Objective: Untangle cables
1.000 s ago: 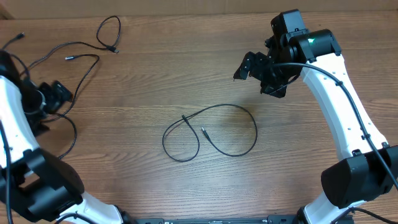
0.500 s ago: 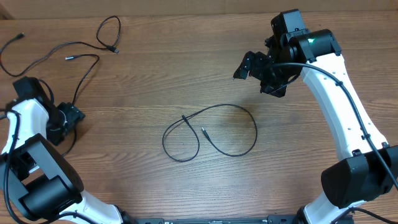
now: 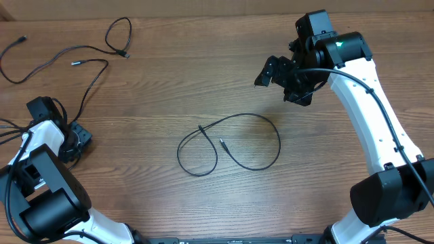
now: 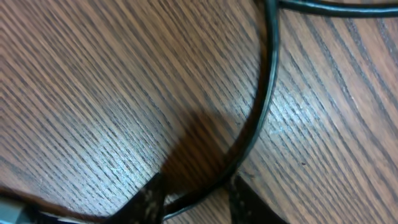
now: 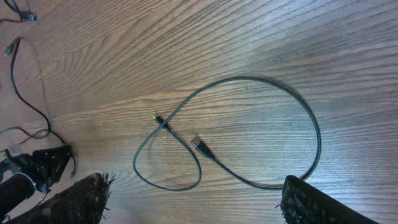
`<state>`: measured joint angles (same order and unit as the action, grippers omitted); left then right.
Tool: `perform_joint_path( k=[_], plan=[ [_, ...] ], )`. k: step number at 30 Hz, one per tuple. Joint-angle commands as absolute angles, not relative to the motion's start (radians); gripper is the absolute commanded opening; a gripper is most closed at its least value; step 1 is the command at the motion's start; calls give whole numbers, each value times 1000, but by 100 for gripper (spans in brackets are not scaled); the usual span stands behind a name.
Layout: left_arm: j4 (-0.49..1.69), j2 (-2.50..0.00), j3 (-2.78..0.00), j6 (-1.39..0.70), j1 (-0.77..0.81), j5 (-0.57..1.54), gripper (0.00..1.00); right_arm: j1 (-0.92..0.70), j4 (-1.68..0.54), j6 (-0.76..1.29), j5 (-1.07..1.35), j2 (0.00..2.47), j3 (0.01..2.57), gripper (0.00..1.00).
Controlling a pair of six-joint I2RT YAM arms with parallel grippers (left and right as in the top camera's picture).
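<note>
The wooden table carries 1 looped black cable, flat, well apart from the right claw, toward the robot's base. More black cables sprawl beyond the left claw, 1 passing beneath it.

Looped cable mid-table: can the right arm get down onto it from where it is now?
Probably yes. The right gripper hovers open just beyond the looped cable, which lies flat on bare table. The right wrist view shows the whole loop between its fingers, with nothing in the way.
</note>
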<state>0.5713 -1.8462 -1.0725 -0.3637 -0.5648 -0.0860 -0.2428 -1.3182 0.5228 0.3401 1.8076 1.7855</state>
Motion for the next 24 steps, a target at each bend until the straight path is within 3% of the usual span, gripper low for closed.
perform_joint_path(
  k=[1, 4, 17, 24],
  plan=[
    [570, -1846, -1050, -417, -569, -89, 19, -241, -1314, 516, 337, 1797, 1785, 88],
    [570, -1846, -1050, -443, -569, -70, 4, -241, -1314, 516, 337, 1797, 1785, 88],
    [644, -1845, -1246, -442, -567, 166, 4, -241, -1322, 516, 336, 1797, 1785, 88],
    [628, -1845, -1392, -488, -567, 409, 4, -241, -1322, 516, 336, 1797, 1785, 88]
  ],
)
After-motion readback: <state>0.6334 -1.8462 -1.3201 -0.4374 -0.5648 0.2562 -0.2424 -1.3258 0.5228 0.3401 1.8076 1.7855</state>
